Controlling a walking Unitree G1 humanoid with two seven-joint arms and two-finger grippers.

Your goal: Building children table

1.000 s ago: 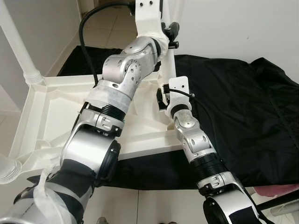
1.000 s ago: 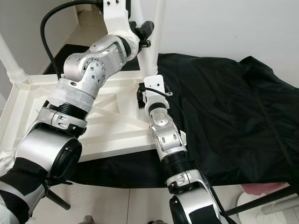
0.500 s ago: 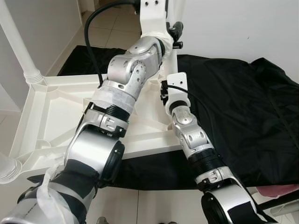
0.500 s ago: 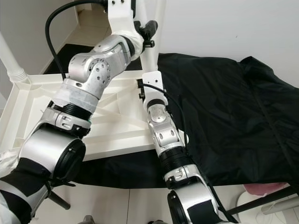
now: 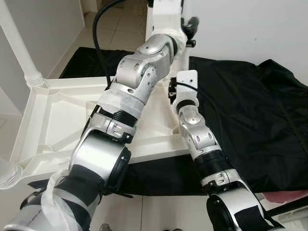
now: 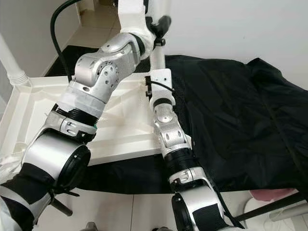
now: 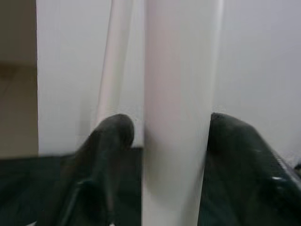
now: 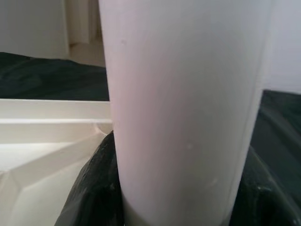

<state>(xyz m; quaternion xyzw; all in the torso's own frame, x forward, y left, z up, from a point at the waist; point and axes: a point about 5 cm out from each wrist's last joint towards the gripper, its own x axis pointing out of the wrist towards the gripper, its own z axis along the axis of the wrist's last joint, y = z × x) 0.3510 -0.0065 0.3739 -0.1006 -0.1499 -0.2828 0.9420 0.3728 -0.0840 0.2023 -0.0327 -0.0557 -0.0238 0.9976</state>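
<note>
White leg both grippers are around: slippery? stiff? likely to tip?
The leg looks smooth and round, so probably slippery and apt to twist between the fingers. It appears straight and rigid. Standing upright on the upturned tabletop, it may tip if unseated.

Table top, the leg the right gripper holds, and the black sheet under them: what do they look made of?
Table top: likely moulded plastic, off-white, with cast ribs and a raised rim on its upturned underside.
Leg: smooth white tube, slight sheen, probably plastic too; right gripper clamps it, left gripper is open around it.
Sheet: thin black fabric or film; it wrinkles and folds softly, faint sheen.
</note>
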